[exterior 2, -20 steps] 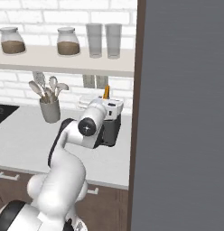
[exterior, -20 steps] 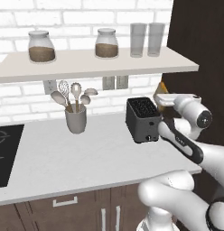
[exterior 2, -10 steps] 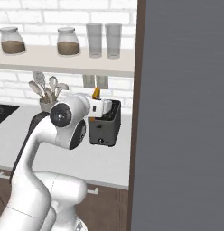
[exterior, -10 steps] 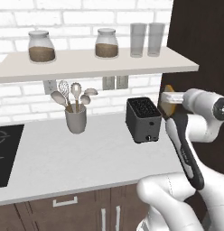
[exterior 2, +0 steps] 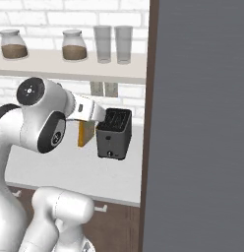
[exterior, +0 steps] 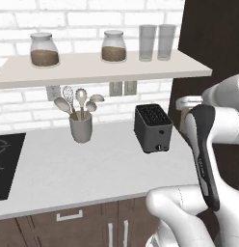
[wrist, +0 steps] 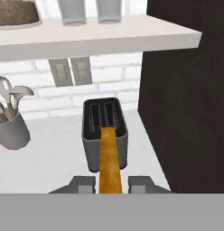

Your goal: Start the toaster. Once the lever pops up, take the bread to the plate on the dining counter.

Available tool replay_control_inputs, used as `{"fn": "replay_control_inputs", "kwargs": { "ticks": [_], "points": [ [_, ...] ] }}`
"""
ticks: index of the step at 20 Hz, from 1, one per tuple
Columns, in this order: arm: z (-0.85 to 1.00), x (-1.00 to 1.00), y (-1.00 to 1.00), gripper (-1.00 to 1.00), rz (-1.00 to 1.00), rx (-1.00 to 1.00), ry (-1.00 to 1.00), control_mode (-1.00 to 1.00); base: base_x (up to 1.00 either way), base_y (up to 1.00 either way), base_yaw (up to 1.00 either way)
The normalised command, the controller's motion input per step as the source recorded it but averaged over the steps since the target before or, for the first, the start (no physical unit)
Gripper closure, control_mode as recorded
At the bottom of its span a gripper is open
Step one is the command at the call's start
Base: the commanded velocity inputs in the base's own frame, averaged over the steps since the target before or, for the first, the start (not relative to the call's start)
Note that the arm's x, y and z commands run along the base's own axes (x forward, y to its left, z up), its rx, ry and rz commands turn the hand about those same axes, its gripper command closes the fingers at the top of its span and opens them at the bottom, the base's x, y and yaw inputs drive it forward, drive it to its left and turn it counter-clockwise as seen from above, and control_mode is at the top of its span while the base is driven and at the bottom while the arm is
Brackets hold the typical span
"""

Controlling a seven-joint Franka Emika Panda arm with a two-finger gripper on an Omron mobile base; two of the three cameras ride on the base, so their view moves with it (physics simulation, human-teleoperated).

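Since a second ago your arm has swung right and carried the bread (wrist: 109, 158), clamped edge-on in the claw (wrist: 110, 184), clear of the toaster (wrist: 105, 133) at frame centre; keep it level as you turn away.

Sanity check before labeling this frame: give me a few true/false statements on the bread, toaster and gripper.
1. The gripper is shut on the bread. True.
2. The bread sits down in a toaster slot. False: it is out of the toaster, held edge-on between the gripper's tips.
3. The toaster stands on the counter below the shelf. True.
4. The utensil cup is empty. False: it holds spoons and a whisk.
5. Two jars and two glasses stand on the shelf. True.
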Motion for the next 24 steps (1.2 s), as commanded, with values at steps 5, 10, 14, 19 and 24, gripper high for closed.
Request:
{"fn": "replay_control_inputs", "kwargs": {
  "ticks": [5,10,14,19,24],
  "points": [
    [0.0,-0.61,0.37,1.0,0.0,-0.01,0.16,-1.0,0.0,0.0,0.0],
    [-0.1,-0.62,0.09,1.0,0.0,-0.03,0.01,-1.0,0.0,0.0,0.0],
    [-0.39,-0.43,0.0,1.0,0.0,0.0,0.0,-1.0,0.0,0.0,0.0],
    [-0.32,-0.24,0.01,1.0,0.0,0.0,0.0,-1.0,0.0,0.0,0.0],
    [-0.03,-0.26,0.02,1.0,0.0,0.0,0.0,1.0,-0.39,0.07,0.0]
  ]
}}
